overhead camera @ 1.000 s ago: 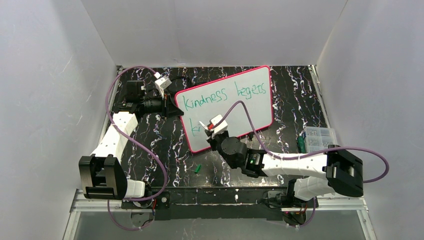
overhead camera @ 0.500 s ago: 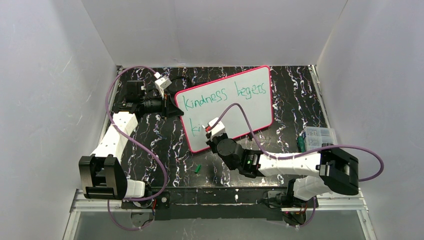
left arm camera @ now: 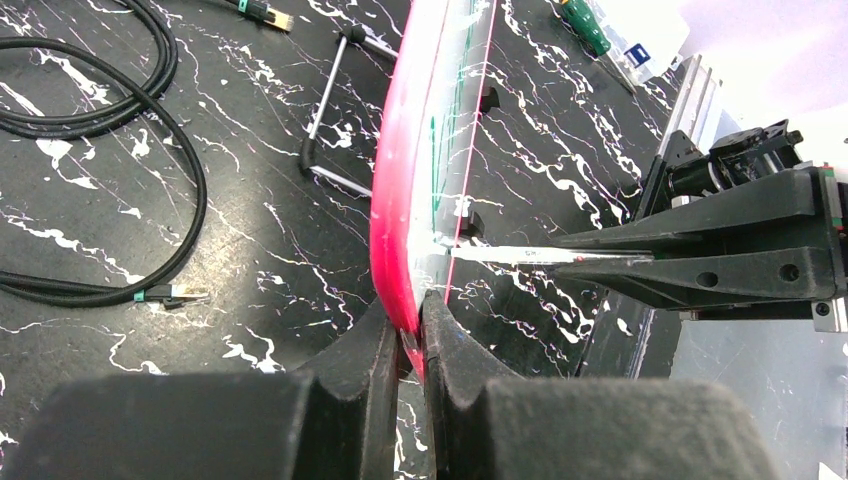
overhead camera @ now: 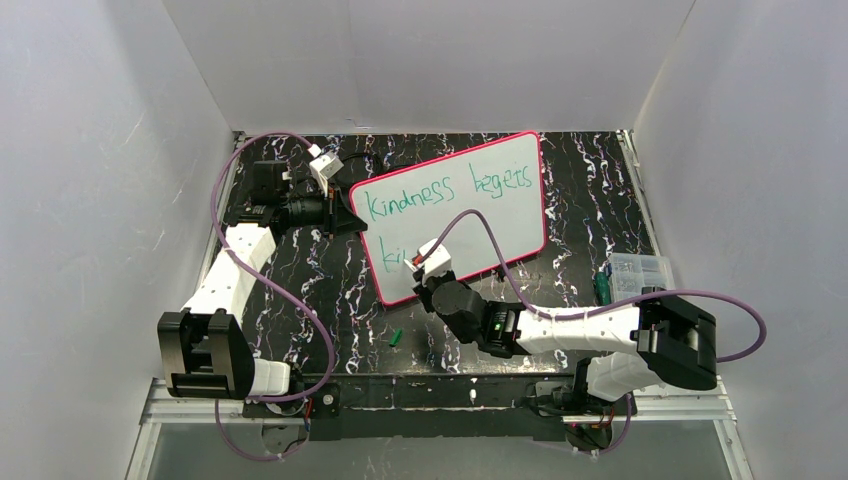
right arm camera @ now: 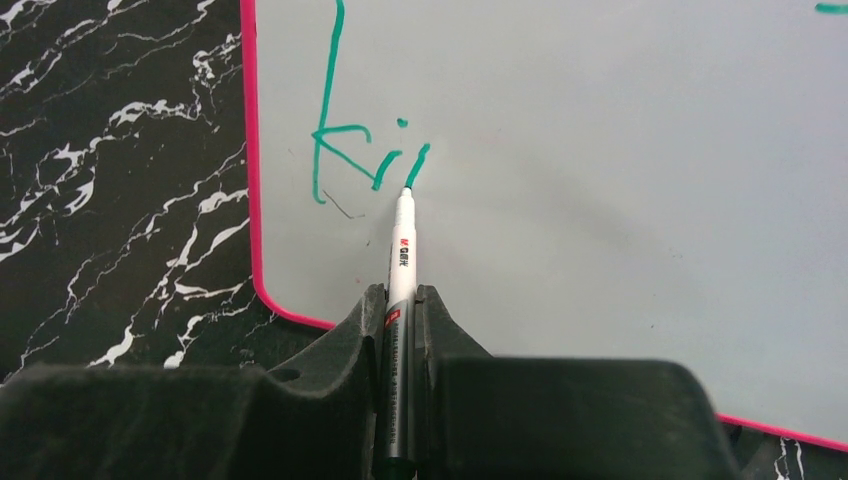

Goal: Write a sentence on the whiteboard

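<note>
Your left gripper [left arm camera: 412, 332] stays clamped on the pink rim of the whiteboard [overhead camera: 505, 225], which lies mid-table. The sentence [overhead camera: 445, 190] reads "kindness begets", with "ki" below. Your right gripper [overhead camera: 424, 266], closed on the marker [right arm camera: 402, 245], has slid slightly toward the bases, with the tip on a new stroke.

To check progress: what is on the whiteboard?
The whiteboard shows "kindness begets"; below, "ki" plus a started stroke at the marker tip. From above, the right gripper partly covers this.
</note>
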{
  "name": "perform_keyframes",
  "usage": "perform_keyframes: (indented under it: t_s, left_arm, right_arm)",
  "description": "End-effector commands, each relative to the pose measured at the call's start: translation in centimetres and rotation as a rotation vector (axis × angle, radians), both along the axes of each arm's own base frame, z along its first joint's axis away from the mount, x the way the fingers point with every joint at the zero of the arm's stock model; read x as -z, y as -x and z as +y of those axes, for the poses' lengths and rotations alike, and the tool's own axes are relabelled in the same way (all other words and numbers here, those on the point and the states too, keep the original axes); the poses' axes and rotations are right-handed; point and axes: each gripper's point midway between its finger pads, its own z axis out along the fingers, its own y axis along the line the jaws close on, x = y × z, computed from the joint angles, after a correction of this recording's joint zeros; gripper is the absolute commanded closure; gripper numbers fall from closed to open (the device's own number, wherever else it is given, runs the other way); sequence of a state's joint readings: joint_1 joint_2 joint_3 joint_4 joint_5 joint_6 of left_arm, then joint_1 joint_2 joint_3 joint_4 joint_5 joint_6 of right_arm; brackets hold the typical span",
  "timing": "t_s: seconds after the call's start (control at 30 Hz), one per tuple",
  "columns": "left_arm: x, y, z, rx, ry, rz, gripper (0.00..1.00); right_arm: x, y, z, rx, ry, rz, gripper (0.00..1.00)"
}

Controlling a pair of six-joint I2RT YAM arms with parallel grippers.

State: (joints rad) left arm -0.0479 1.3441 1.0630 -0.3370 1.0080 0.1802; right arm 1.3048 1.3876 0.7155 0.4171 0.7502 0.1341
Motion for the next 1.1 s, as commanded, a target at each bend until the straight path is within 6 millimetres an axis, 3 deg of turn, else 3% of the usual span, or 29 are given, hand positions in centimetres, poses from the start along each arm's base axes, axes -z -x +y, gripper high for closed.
perform_keyframes:
  t_s: [0.0, 0.17, 0.57, 0.9, 1.07]
  left_arm:
    - [-2.0, -0.6, 0.5, -0.004, -0.032, -0.139, 1.0]
    - [-2.0, -0.7, 0.5, -0.006, -0.033, -0.141, 1.0]
    - [-1.9, -0.7, 0.5, -0.007, -0.034, -0.138, 1.0]
    - [-2.0, -0.7, 0.5, -0.007, -0.034, -0.14, 1.0]
    - [-1.9, -0.7, 0.5, -0.007, -0.035, -0.138, 1.0]
  right_arm:
    - [1.3, 0.2, -0.7, 0.012, 0.008, 0.034, 0.99]
    - [0.8, 0.0, -0.5, 0.018, 0.007, 0.023, 0.99]
    - [-3.5, -1.5, -0.7, 0.093, -0.072, -0.09, 0.99]
    - [-2.8, -1.8, -2.1, 0.145, -0.041, -0.087, 0.99]
    - [-1.1, -1.3, -2.5, 0.139, -0.02, -0.039, 0.99]
